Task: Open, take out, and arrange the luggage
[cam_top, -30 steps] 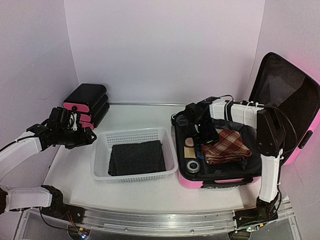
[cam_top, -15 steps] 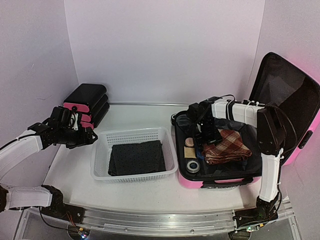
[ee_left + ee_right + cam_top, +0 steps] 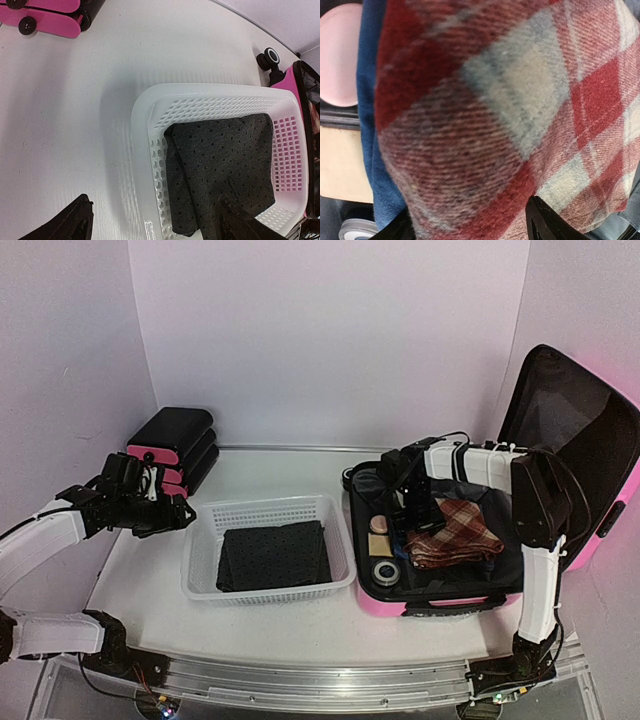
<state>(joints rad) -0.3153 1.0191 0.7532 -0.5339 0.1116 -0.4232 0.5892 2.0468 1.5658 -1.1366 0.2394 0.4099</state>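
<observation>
White tabletop [image 3: 270,625], lavender walls: the luggage [image 3: 580,440] lies open at the right, its lid leaned back against the wall.
Right pincer [image 3: 412,523] reaches down into the lower shell, jaws apart astride the folded red plaid cloth [image 3: 455,530], likely lining up to lift it out; no squeeze visible. Left pincer [image 3: 165,512] hovers wide and empty just left of the white mesh basket [image 3: 265,508] holding a dark dotted cloth [image 3: 272,555], probably keeping the drop spot free.

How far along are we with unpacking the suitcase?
Done: the glossy pink hard-shell suitcase stands open, and a dark dotted folded cloth lies in the white mesh plastic basket. In hand: the right hand is open over the red plaid cloth inside the case, not lifted. Remaining: that cloth and the small items beside it. The left hand hovers open, empty.
</observation>
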